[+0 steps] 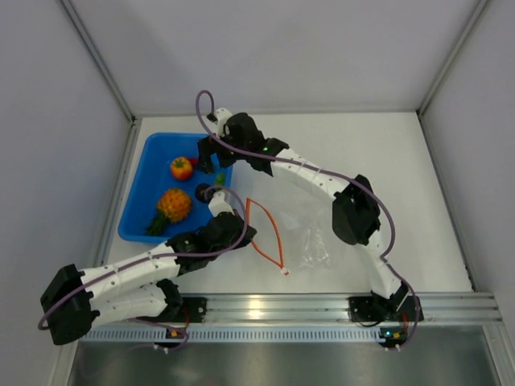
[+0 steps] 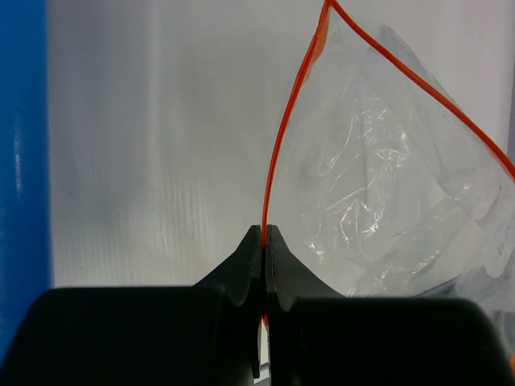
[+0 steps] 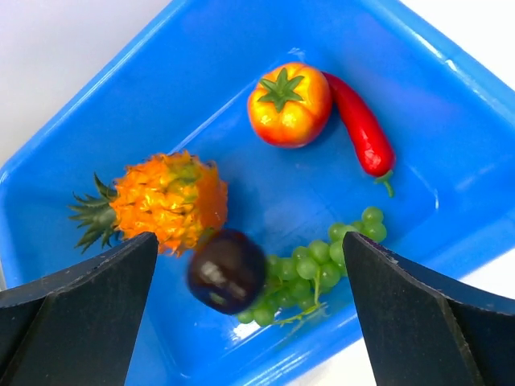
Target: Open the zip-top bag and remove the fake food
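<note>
My left pincer (image 2: 265, 231) pinched the zip-top bag (image 2: 386, 201) by its orange rim on the tabletop (image 1: 386, 161); my right pincer (image 3: 249, 241) hung wide over the blue tray (image 3: 451, 145), fake food (image 3: 288, 103) lying inside; I judged a straight lift out safest.

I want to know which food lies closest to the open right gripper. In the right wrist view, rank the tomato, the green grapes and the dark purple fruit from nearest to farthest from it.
From the right gripper:
1. Dark purple fruit, between the fingers, slightly to the view's left, blurred.
2. Green grapes, off to the view's right.
3. Tomato, at the top of the view.
</note>
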{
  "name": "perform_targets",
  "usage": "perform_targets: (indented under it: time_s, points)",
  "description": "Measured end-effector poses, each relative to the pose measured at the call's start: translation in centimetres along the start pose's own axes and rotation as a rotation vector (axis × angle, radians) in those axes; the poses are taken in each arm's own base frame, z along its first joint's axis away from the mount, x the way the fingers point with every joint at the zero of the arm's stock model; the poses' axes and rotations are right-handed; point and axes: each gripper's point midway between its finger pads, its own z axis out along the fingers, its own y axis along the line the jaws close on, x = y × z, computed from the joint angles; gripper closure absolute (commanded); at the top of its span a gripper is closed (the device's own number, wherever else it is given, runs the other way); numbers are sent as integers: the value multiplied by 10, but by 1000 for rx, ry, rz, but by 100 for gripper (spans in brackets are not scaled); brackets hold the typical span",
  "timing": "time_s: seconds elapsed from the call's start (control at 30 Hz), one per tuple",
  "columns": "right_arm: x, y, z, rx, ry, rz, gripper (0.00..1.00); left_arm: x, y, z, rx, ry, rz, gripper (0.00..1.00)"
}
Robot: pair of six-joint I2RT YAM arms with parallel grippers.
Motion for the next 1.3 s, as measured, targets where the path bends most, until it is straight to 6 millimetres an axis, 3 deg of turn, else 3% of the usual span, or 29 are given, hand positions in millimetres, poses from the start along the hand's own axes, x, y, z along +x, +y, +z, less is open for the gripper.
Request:
perform_targets:
  time_s: [0.17, 0.3, 0.5, 0.6, 0.77, 0.97, 1.17, 1.3]
  points:
    - [-13, 0, -16, 25, -27, -16, 1, 0, 1, 0, -1, -1, 15, 100]
    - [-51, 1, -55, 68, -104, -27, 1, -1, 1, 0, -4, -4, 24, 100]
    - [-103, -21, -160, 224, -257, -14, 0, -7, -10, 5, -7, -9, 48, 100]
    - [-107, -43, -223, 327, -312, 16, 1, -16, -25, 10, 10, -23, 59, 100]
    - [-72, -74, -302, 505, -319, 66, 1, -27, -51, 33, 33, -33, 66, 100]
    - [-22, -79, -368, 644, -299, 90, 1, -44, -88, 80, 98, -11, 30, 100]
    - [-4, -83, -442, 818, -370, 100, 1, -55, -123, 139, 218, 61, 4, 100]
    - [3, -77, -478, 881, -429, 103, 1, -60, -138, 178, 274, 92, 23, 75]
